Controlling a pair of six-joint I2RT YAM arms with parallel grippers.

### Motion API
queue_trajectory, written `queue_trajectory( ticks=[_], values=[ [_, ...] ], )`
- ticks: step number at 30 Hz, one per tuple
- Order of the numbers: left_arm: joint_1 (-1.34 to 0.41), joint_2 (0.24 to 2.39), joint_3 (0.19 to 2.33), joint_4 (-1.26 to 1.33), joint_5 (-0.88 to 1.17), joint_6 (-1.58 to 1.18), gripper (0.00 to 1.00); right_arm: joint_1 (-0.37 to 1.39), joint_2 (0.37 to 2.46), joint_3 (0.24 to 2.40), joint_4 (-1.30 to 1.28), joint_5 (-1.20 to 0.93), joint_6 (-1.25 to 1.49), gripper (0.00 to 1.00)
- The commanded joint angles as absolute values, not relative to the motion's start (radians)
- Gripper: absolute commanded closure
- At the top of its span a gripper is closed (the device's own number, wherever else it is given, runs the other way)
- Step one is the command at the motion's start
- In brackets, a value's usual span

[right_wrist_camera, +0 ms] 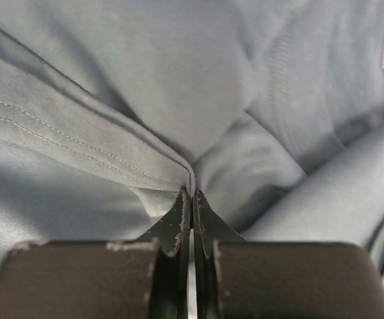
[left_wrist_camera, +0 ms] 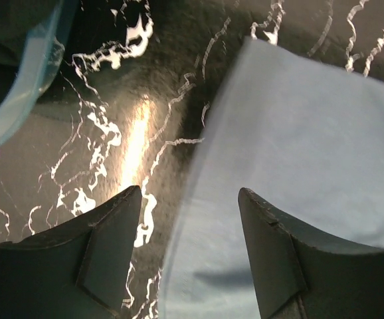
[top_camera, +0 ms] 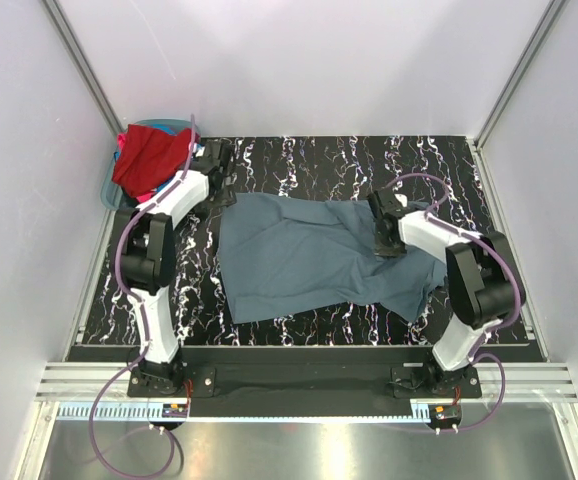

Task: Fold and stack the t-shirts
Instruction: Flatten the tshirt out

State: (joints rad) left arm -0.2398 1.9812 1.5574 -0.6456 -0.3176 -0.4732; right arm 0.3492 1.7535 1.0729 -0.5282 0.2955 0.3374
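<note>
Grey-blue shirt [top_camera: 309, 260] lies long left-to-right, right gripper [right_wrist_camera: 192, 194] pinching its fold, left gripper [left_wrist_camera: 189, 199] spread astride its far-left edge

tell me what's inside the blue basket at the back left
A red t-shirt is heaped in the basket, piled above its rim. Whatever lies beneath it is mostly covered, but some pink and bright blue cloth shows.

Overhead view: bright, even, diffuse light; shadows faint. Left wrist view: hot glare streak on the glossy black white-veined marble-pattern tabletop [left_wrist_camera: 135, 143]; near edge of the slate grey-blue cloth t-shirt [left_wrist_camera: 298, 153] smeared; translucent teal-blue plastic basket [left_wrist_camera: 19, 86] blurred. Right wrist view: dimmer, stitching sharp, top-right corner blown white.
</note>
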Motion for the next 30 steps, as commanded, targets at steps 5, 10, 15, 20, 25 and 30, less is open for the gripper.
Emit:
queue_trajectory(
  ticks=[5, 10, 15, 20, 25, 30],
  values=[
    [-0.238, 2.065, 1.724, -0.563, -0.250, -0.500, 0.35, 0.321, 1.637, 1.029, -0.580, 0.266, 0.371, 1.00],
    [-0.252, 2.178, 1.841, -0.563, -0.265, -0.502, 0.36, 0.321, 1.618, 1.057, -0.572, 0.209, 0.370, 1.00],
    [-0.252, 2.246, 1.897, -0.589, -0.336, -0.540, 0.39, 0.319, 1.612, 1.101, -0.572, 0.198, 0.348, 1.00],
    [-0.250, 2.298, 1.951, -0.627, -0.341, -0.560, 0.39, 0.321, 1.640, 1.123, -0.580, 0.187, 0.341, 1.00],
    [-0.247, 2.327, 1.974, -0.647, -0.359, -0.586, 0.39, 0.319, 1.649, 1.131, -0.587, 0.187, 0.337, 1.00],
    [-0.236, 2.353, 2.000, -0.661, -0.344, -0.598, 0.39, 0.318, 1.649, 1.132, -0.591, 0.183, 0.334, 1.00]
  ],
)
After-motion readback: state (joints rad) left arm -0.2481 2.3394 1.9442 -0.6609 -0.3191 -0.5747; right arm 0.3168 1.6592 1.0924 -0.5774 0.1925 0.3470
